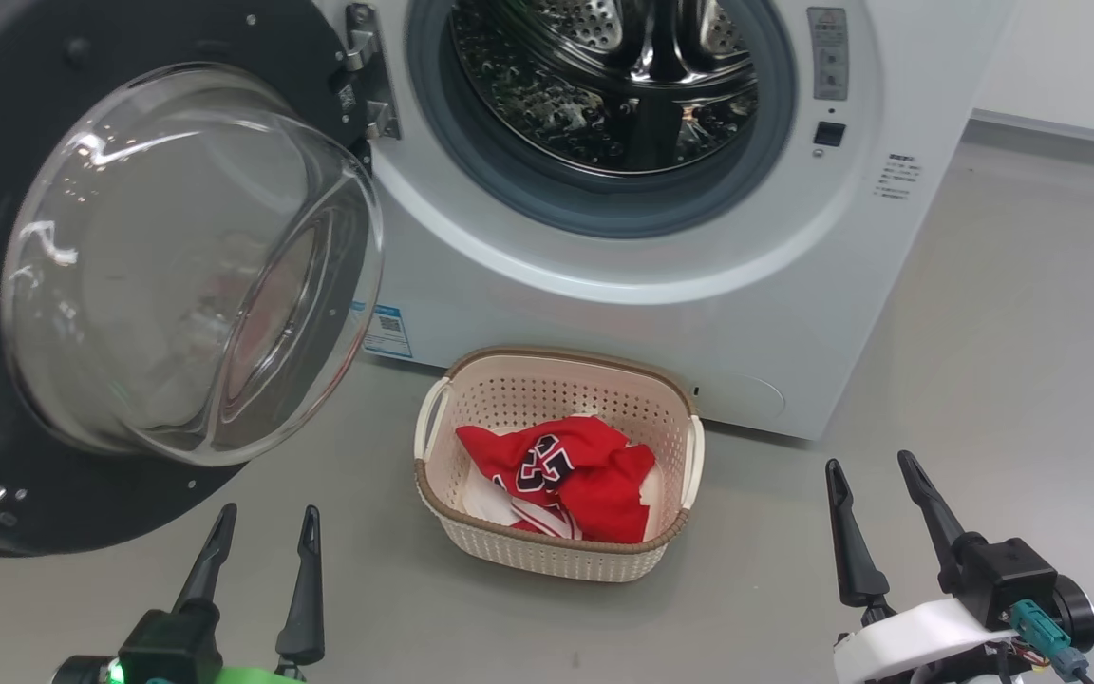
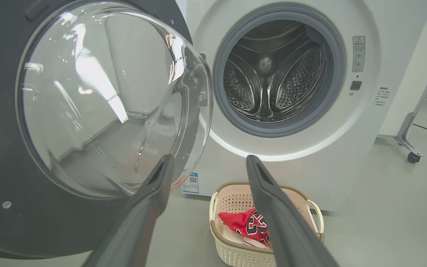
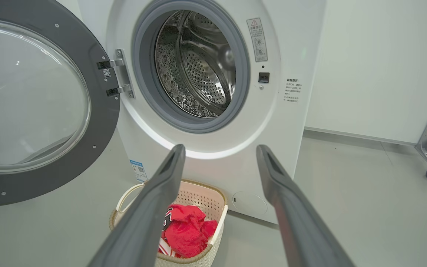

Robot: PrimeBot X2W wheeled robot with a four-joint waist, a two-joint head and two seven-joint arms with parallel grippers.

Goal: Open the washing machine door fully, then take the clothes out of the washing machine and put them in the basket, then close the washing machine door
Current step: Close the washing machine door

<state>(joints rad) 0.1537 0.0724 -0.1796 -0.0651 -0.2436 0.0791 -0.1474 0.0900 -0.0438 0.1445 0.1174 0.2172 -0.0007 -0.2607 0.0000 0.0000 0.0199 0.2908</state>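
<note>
The washing machine door [image 1: 82, 503] is swung wide open to the left of the washing machine [image 1: 604, 313], with its glass bowl bulging outward. The steel drum [image 1: 604, 85] is exposed through the grey gasket. The basket [image 1: 547, 353] is set on the floor [image 1: 984, 380] just in front of the washing machine, below its opening. The clothes [image 1: 585, 475] are heaped inside it, red jersey uppermost and white cloth beneath. The left gripper [image 1: 268, 513] and the right gripper [image 1: 870, 465] are held back from the washing machine, fingers spread and released, nothing grasped.
</note>
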